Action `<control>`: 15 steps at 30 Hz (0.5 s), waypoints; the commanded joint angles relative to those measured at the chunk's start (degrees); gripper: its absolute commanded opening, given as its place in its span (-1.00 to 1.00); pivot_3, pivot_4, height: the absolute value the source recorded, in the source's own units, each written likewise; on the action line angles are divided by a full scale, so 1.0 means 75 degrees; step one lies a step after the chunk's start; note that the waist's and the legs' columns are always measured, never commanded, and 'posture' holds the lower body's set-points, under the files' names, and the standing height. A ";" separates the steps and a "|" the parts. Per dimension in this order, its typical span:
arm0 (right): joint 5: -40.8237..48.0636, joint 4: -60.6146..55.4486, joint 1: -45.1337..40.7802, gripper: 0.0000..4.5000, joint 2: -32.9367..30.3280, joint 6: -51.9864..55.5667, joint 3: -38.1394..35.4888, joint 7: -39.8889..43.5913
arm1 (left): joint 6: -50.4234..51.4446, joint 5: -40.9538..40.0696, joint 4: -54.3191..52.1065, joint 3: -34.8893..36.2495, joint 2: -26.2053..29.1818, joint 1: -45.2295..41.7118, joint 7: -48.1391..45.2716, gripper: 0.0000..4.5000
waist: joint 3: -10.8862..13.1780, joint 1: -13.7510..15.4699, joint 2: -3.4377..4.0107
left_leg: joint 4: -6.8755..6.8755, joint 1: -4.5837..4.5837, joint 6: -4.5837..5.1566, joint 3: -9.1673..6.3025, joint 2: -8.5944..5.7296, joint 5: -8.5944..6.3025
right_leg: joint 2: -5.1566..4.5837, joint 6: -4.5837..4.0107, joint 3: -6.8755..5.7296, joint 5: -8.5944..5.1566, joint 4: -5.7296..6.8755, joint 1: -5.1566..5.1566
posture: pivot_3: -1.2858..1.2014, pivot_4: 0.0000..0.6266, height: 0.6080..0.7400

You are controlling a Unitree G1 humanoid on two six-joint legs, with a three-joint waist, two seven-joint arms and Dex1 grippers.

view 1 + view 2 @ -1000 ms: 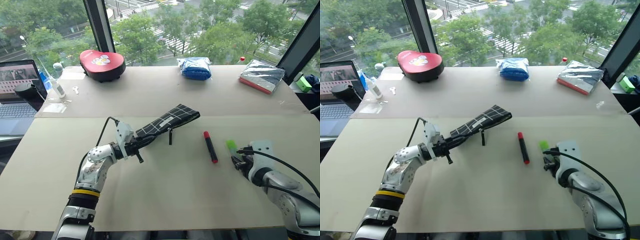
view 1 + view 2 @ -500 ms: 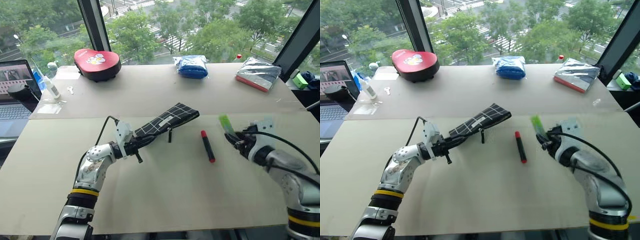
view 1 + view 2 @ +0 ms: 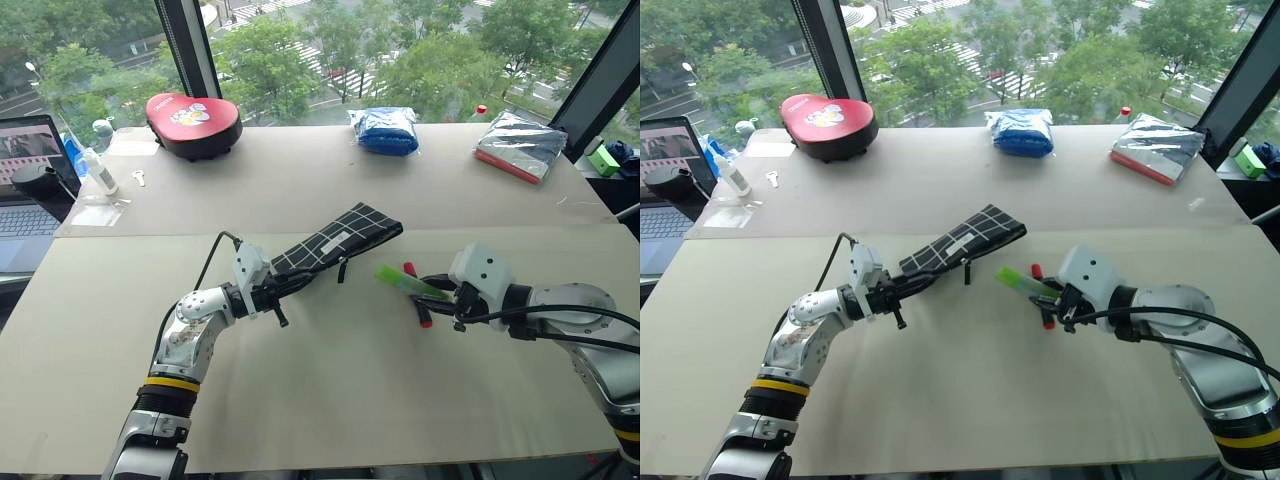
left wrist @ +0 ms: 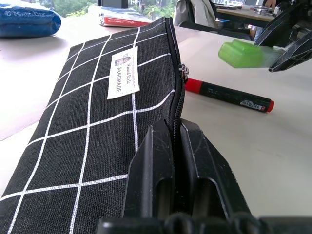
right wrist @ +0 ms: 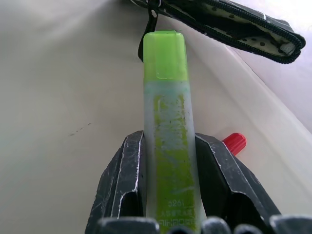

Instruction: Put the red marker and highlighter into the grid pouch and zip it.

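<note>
Left pincer (image 3: pixel 283 292) clamped on the near end of the pouch (image 3: pixel 338 239), right pincer (image 3: pixel 432 296) clamped on the highlighter (image 3: pixel 404 282) just beside the pouch's far end, marker (image 3: pixel 416 293) on the tabletop (image 3: pixel 350 380) near the pouch under the highlighter

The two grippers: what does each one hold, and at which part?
Left gripper pinches the grid pouch at its zipper edge; right gripper clamps the highlighter around its barrel.

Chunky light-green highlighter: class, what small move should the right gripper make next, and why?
Probably ease the chunky light-green highlighter on toward the open mouth of the black grid-lined fabric pouch. The right gripper clamps it, tip aimed at the pouch, which the left gripper holds by its zipper edge.
</note>
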 commanded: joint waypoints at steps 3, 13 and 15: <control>-0.0032 0.0071 -0.0660 -0.52 0.0098 0.0160 -0.0033 -0.0058 | 0.0011 -0.0081 -0.0422 -0.0038 0.0028 0.0008 -0.0076 -1.00 | 0.0000 -0.0010 0.0000 | -0.0001 0.0000 0.0000 0.0002 0.0001 0.0000 | 0.0001 -0.0001 0.0001 0.0001 0.0001 -0.0003 | 0.03 -0.52 1.00; -0.0584 0.0919 -0.1378 -0.52 0.0252 0.0277 0.0496 -0.0127 | 0.0044 -0.0070 -0.0484 -0.0130 -0.0002 0.0046 -0.0106 -1.00 | 0.0000 -0.0002 0.0000 | -0.0001 -0.0005 -0.0001 0.0003 0.0001 0.0001 | 0.0001 -0.0004 0.0000 0.0002 0.0001 -0.0009 | 0.03 -0.52 1.00; -0.0722 0.1084 -0.1441 -0.52 0.0253 0.0202 0.0584 -0.0131 | 0.0044 -0.0077 -0.0489 -0.0138 -0.0002 0.0052 -0.0108 -1.00 | 0.0000 -0.0005 0.0000 | -0.0001 -0.0007 -0.0001 0.0004 0.0001 0.0001 | 0.0000 -0.0004 0.0001 0.0002 0.0001 -0.0010 | 0.03 -0.52 1.00</control>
